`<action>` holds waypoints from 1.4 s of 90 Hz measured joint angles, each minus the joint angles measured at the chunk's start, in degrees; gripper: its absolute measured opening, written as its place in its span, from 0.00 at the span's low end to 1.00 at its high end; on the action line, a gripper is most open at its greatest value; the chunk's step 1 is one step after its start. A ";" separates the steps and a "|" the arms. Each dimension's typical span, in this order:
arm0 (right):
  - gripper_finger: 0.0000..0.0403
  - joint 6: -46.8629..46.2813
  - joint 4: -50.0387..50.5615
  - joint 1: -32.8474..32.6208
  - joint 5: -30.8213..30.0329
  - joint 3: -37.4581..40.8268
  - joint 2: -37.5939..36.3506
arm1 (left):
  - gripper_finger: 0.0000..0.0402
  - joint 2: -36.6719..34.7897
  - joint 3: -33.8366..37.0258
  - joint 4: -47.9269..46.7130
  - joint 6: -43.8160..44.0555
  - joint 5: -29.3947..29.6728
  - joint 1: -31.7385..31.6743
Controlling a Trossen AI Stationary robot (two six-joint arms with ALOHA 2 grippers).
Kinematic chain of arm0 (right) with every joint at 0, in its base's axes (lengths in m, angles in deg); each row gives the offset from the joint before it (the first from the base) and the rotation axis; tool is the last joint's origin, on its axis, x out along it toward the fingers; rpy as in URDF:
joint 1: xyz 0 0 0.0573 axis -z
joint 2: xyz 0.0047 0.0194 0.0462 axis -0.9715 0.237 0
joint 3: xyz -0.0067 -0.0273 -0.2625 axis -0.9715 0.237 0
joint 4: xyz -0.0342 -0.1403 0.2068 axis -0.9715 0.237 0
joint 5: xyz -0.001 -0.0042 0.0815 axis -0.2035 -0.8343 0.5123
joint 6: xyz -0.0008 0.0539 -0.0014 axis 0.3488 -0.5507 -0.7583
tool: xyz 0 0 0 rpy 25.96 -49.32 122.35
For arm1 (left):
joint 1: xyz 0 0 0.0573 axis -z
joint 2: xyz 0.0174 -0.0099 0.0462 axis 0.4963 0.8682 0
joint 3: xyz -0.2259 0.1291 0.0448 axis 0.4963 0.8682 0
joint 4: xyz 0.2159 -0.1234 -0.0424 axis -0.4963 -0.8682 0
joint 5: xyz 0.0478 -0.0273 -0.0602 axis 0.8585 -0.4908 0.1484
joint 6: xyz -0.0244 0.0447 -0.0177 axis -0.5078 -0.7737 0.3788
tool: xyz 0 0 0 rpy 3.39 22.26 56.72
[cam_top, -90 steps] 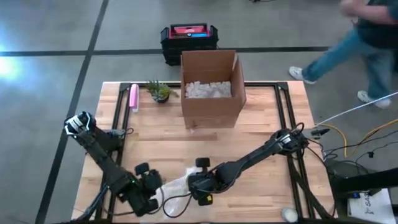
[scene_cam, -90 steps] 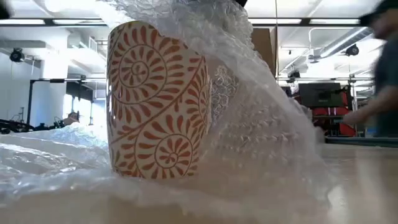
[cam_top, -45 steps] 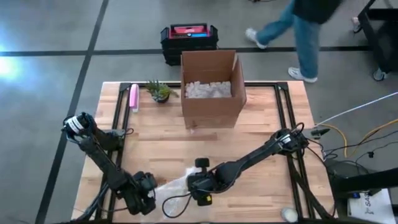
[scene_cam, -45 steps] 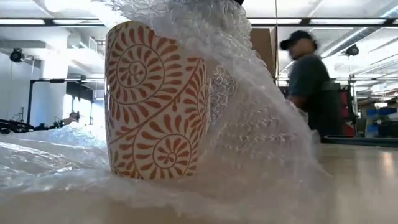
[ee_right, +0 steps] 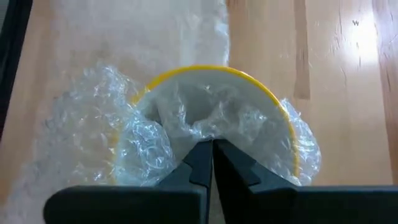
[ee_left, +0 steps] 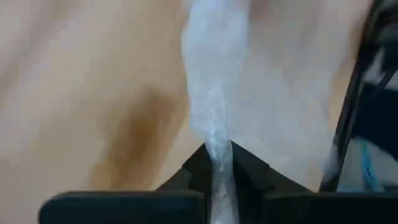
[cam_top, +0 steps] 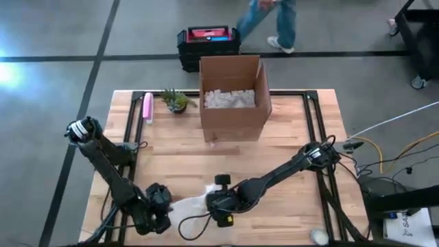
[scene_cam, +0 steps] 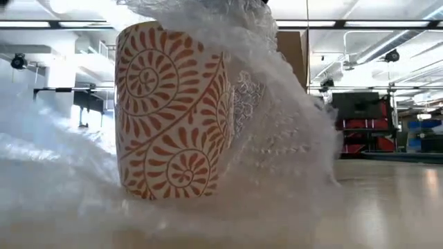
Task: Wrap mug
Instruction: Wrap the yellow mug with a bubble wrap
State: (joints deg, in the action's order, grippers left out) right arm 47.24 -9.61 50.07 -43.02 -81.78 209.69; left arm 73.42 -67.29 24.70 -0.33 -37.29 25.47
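A white mug with an orange leaf pattern and a yellow rim stands upright on a sheet of bubble wrap near the table's front edge. The wrap is drawn up over the mug's side and across its mouth. My right gripper sits above the mug's mouth, shut on the wrap; in the high view it hides the mug. My left gripper is shut on the wrap's left part, left of the mug. My left gripper pinches a bunched edge of the bubble wrap between its two fingers. The wrap runs away from the fingers in a narrow gathered strip toward the mug. My right gripper pinches gathered bubble wrap between its two fingers over the mug's open mouth, coming from above and pointing down. The wrap is crumpled across the rim; the mug stands on the wrap on the table.
An open cardboard box with white packing fill stands at the table's far middle. A small potted plant and a pink object lie to its left. A black and red case sits on the floor beyond; a person walks past there.
My left gripper has drawn back toward the table's left and near edge with the wrap in its fingers. The wrap's left part has risen off the table beside the mug. The mug and my right gripper have stayed in place.
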 joint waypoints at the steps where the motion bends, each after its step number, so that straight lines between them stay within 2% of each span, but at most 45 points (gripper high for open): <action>1: 0.00 0.00 -0.19 0.00 0.00 0.00 0.00 | 0.07 -0.22 -0.39 0.18 -0.61 1.09 0.00; 10: 0.00 0.00 -1.76 -0.02 0.00 0.02 0.01 | 0.05 -1.40 -3.10 0.69 -6.81 8.19 -0.52; 20: 0.00 0.00 -2.97 0.00 0.00 0.02 0.58 | 0.01 -1.40 -4.85 3.40 -14.07 11.03 -2.79; 38: 0.00 0.00 -3.43 0.08 0.07 -0.04 2.36 | 0.01 0.85 -3.88 15.92 -28.11 10.76 -9.78; 53: 0.00 -0.05 -3.63 0.34 0.48 -0.08 2.40 | 0.00 3.06 -3.82 23.25 -35.46 7.80 -14.71; 77: 0.00 0.30 -2.66 0.76 0.25 -1.98 2.40 | 0.00 9.56 -3.71 25.09 -36.03 4.87 -18.04; 89: 0.00 0.61 3.48 0.64 0.44 -5.67 2.34 | 0.00 11.75 -3.71 25.72 -35.43 5.34 -18.17; 110: 0.00 1.54 18.46 0.36 -0.26 -14.06 1.39 | 0.00 11.59 -3.71 25.48 -35.94 4.51 -18.17; 126: 0.00 6.52 14.86 -0.37 -2.53 -12.70 0.42 | 0.00 11.59 -3.71 25.69 -36.11 4.35 -18.17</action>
State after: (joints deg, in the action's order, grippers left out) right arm 53.76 5.25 49.71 -45.55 -94.48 210.11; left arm 85.01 -71.01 50.39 -36.43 -32.93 7.30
